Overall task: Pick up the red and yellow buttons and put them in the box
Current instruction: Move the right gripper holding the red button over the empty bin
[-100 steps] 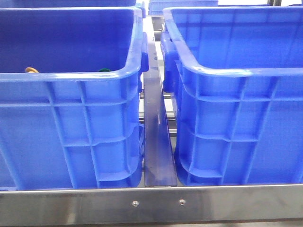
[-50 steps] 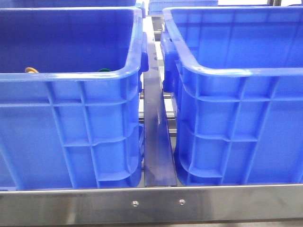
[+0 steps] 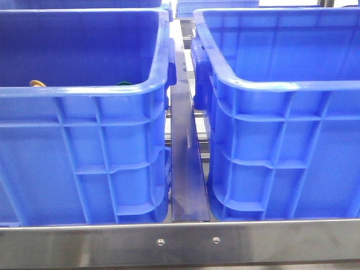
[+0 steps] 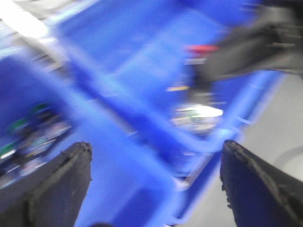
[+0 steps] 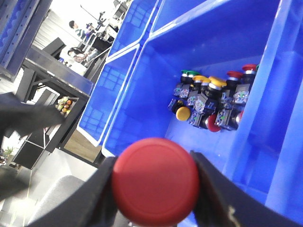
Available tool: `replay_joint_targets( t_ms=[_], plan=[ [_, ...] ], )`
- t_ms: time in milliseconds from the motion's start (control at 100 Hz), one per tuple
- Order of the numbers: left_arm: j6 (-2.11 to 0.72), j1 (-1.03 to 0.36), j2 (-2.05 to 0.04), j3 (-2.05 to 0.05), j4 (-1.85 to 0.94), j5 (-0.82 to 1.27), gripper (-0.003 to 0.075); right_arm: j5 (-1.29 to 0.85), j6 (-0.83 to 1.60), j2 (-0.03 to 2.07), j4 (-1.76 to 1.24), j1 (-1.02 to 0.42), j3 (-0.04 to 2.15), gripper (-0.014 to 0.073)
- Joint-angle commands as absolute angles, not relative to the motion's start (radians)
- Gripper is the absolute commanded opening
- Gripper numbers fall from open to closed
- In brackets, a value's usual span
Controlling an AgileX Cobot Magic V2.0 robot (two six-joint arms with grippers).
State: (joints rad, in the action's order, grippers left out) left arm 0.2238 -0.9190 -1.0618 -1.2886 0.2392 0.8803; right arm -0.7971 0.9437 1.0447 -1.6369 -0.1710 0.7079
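My right gripper is shut on the dark red cap of a red button, held high over the blue crates. Below it, one blue crate holds a cluster of several push buttons with red, yellow and green caps. In the front view a yellow cap and a green cap peek over the near rim of the left crate. The right box shows no contents from here. My left gripper is open and empty above a crate rim; its view is blurred. Neither gripper appears in the front view.
A grey metal bar runs between the two crates, and a steel rail crosses in front of them. More blue crates stand beyond. In the left wrist view the other arm shows dark with a red spot by it.
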Motion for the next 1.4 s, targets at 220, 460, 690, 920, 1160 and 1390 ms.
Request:
replay_joint_targets(
  t_ms=[220,460,690,920,1160,1390],
  plan=[
    [0.241,-0.546,-0.961,-1.072,0.2,0.768,0.0533,-0.769,0.973,1.033,-1.706,-0.17,0.744,0.0199],
    [0.241,-0.264,-0.844,-0.867,0.14,0.632,0.0533,-0.726,0.985,1.033,-1.706,-0.17,0.745,0.0199],
    [0.241,-0.062,-0.743,-0.786,0.117,0.557,0.0512,-0.616,1.047,1.033,-1.706,-0.17,0.745,0.0199],
    [0.239,-0.05,-0.697,-0.782,0.121,0.537,0.0246,-0.296,1.204,1.033,-1.706,-0.17,0.745,0.0199],
    [0.232,-0.05,-0.697,-0.782,0.121,0.529,-0.002,-0.02,1.39,1.061,-1.706,-0.17,0.749,0.0199],
    [0.232,-0.05,-0.697,-0.782,0.121,0.527,-0.002,0.05,1.446,1.235,-1.671,-0.17,0.829,0.0199]
  ],
)
